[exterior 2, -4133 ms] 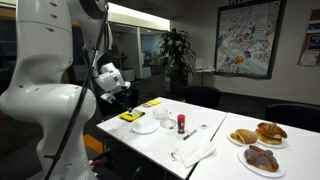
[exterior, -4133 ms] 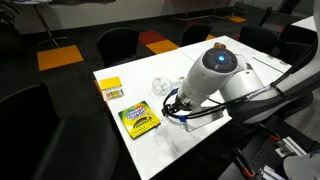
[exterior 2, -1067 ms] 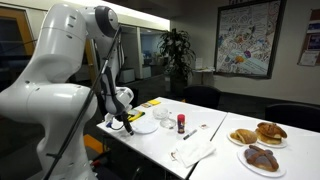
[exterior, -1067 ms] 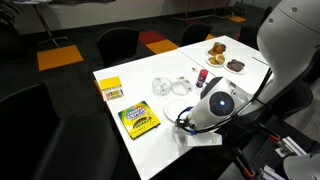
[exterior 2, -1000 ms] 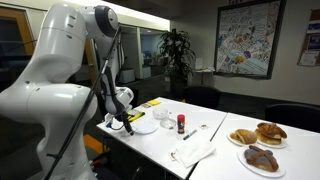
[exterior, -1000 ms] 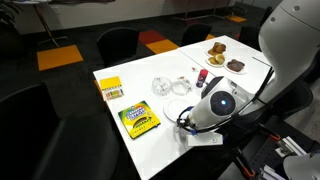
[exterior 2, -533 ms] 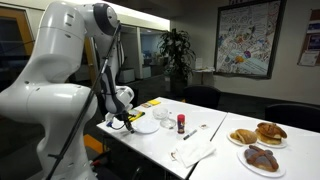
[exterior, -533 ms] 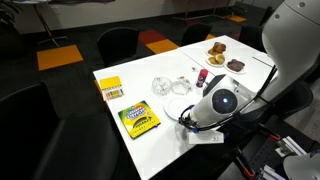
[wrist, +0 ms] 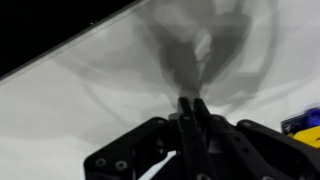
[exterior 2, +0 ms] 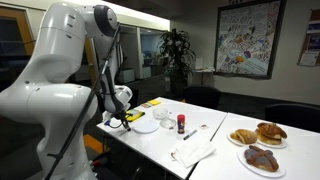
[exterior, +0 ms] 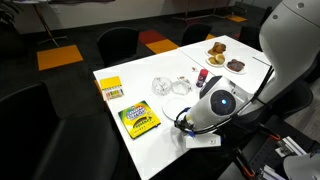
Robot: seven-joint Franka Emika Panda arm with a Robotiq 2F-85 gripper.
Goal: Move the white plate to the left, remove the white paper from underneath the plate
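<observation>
The white plate point(exterior 2: 146, 125) lies near the table's corner beside the crayon box point(exterior 2: 133, 116). In an exterior view most of it point(exterior: 174, 106) shows past the arm. My gripper point(exterior 2: 126, 119) is low at the plate's near rim. In the wrist view the two black fingers point(wrist: 186, 112) are nearly closed with a small gap, tips just above the white table top beside the plate. Whether they pinch the rim or a sheet does not show. The white paper under the plate cannot be made out against the white table.
The crayon box point(exterior: 138, 120) and a yellow box point(exterior: 110, 89) lie on one side of the plate. Two glass bowls point(exterior: 170, 86), a small red bottle point(exterior 2: 181, 123) and plates of pastries point(exterior 2: 258, 135) sit further along. A crumpled white napkin point(exterior 2: 192, 152) rests at the table edge.
The fingers have closed from open to nearly closed at the plate's rim. The arm has moved down and a little sideways, and the plate sits where it was.
</observation>
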